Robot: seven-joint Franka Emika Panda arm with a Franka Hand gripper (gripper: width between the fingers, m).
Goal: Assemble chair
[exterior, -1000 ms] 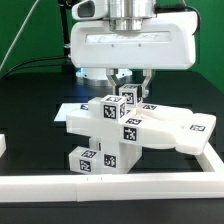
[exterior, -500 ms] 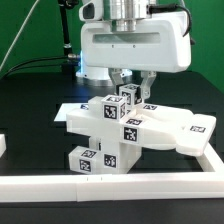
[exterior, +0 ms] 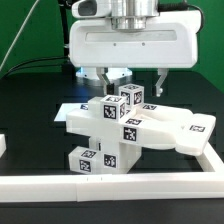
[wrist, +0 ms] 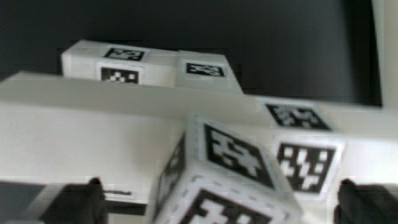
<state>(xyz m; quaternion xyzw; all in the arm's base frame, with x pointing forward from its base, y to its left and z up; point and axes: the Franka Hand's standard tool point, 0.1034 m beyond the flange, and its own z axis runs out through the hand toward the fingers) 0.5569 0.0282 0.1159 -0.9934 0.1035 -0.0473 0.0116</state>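
The chair [exterior: 125, 130] stands partly joined at the table's middle, a stack of chunky white tagged blocks with a long slab [exterior: 185, 130] reaching toward the exterior view's right. Its small top block [exterior: 131, 97] sits highest. My gripper [exterior: 131, 80] hangs just above that block and is open. Its dark fingers [exterior: 103, 77] stand wide to either side and touch nothing. In the wrist view the top block [wrist: 240, 165] fills the space between the fingertips [wrist: 75, 200], with my gripper [wrist: 221, 205] open around it. Another tagged block [wrist: 151, 68] lies beyond.
A long white border rail [exterior: 110, 185] runs along the front, and another [exterior: 215, 150] along the exterior view's right. The marker board [exterior: 72, 110] lies flat behind the chair. A small white piece [exterior: 3, 146] sits at the left edge. Cables hang at the back left.
The fingers stood close together at the top block a second ago. They have spread wide apart and let go of it. The block stays in place on the stack.
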